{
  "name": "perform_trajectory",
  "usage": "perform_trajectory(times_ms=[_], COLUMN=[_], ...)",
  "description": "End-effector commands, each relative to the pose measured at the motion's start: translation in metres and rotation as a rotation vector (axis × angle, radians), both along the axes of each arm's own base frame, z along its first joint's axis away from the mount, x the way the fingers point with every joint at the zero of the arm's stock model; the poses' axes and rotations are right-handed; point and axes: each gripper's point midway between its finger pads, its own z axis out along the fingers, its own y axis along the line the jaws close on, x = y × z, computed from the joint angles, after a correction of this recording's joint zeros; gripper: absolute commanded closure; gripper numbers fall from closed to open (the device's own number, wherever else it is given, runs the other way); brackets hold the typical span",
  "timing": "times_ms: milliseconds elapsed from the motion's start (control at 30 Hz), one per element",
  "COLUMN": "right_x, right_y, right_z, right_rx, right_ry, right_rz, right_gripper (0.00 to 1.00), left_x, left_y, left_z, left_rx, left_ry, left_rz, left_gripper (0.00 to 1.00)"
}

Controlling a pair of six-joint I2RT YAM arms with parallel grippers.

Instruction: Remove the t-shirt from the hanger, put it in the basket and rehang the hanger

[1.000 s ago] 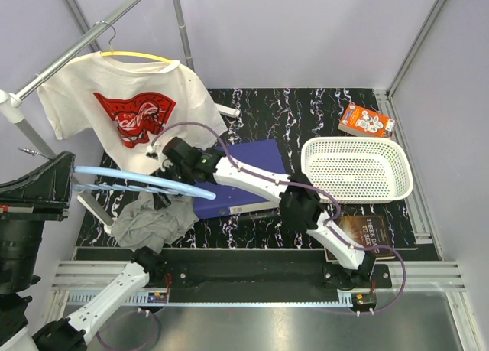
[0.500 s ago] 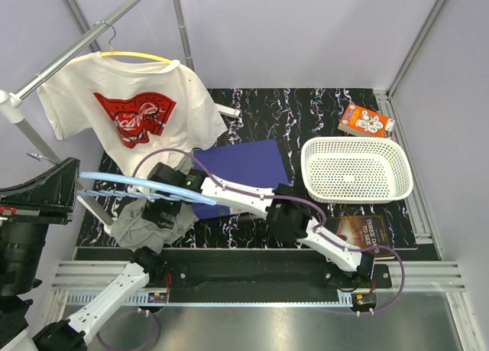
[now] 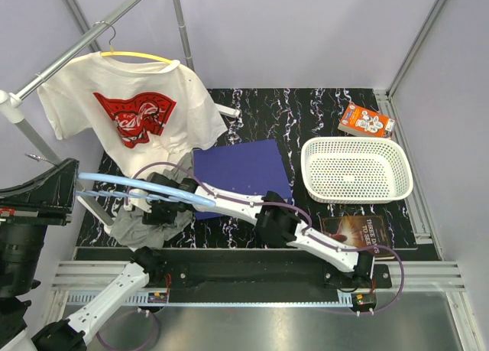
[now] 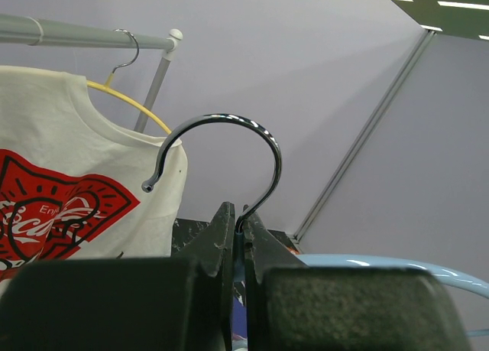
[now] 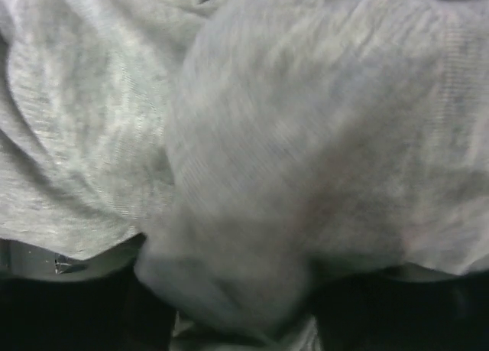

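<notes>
A light blue hanger [image 3: 145, 184] is held level over the table's left side. My left gripper [image 4: 239, 230] is shut on the neck under its metal hook [image 4: 221, 137]. Below the hanger, the grey t-shirt [image 3: 145, 222] lies crumpled on the table, and I cannot tell whether any of it still hangs on the bar. My right gripper [image 3: 164, 206] is pressed down into this cloth. In the right wrist view the grey t-shirt [image 5: 252, 137] fills the frame, and a fold bulges between the spread dark fingers [image 5: 69, 313] of the right gripper [image 5: 237, 290].
A white t-shirt with a red print [image 3: 126, 110] hangs on a yellow hanger [image 3: 141, 56] from the rail [image 3: 69, 49] at the back left. A blue folder [image 3: 241, 171], a white basket [image 3: 355, 167], a small orange box [image 3: 365, 120] and a dark book [image 3: 367, 232] lie on the black marbled table [image 3: 306, 114].
My right arm has come down into the grey heap, and its jaws have begun to narrow. The left gripper and blue hanger have barely moved.
</notes>
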Motion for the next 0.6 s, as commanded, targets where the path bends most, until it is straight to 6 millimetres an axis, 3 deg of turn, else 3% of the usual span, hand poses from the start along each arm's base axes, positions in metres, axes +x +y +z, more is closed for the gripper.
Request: perform_trajectory(times_ms=[0, 133, 233, 267, 333, 467, 567], right_x=[-0.001, 0.002, 0.004, 0.006, 0.007, 0.001, 0.008], right_y=[-0.01, -0.004, 0.004, 0.007, 0.013, 0.022, 0.023], right_z=[-0.04, -0.023, 0.009, 0.029, 0.05, 0.117, 0.164], right_rx=[-0.104, -0.067, 0.0, 0.036, 0.093, 0.251, 0.365], right_ry=[-0.066, -0.08, -0.098, -0.107, -0.107, -0.029, 0.024], right_rz=[0.023, 0.01, 0.001, -0.004, -0.026, -0.023, -0.071], right_gripper=[0.44, 0.74, 0.8, 0.9, 1.0, 1.0, 1.0], left_x=[-0.011, -0.013, -0.012, -0.012, -0.013, -0.024, -0.03], left_y=[0.005, 0.008, 0.007, 0.007, 0.007, 0.018, 0.024], left_z=[0.015, 0.014, 0.013, 0.013, 0.015, 0.025, 0.031], left_rx=[-0.031, -0.036, -0.036, -0.039, -0.036, -0.038, -0.049], left_ry=[-0.054, -0.058, -0.055, -0.053, -0.058, -0.098, -0.118], left_rz=[-0.008, -0.004, -0.005, -0.005, -0.005, 0.02, 0.029], left_gripper=[1.0, 1.0, 1.0, 1.0, 1.0, 1.0, 1.0])
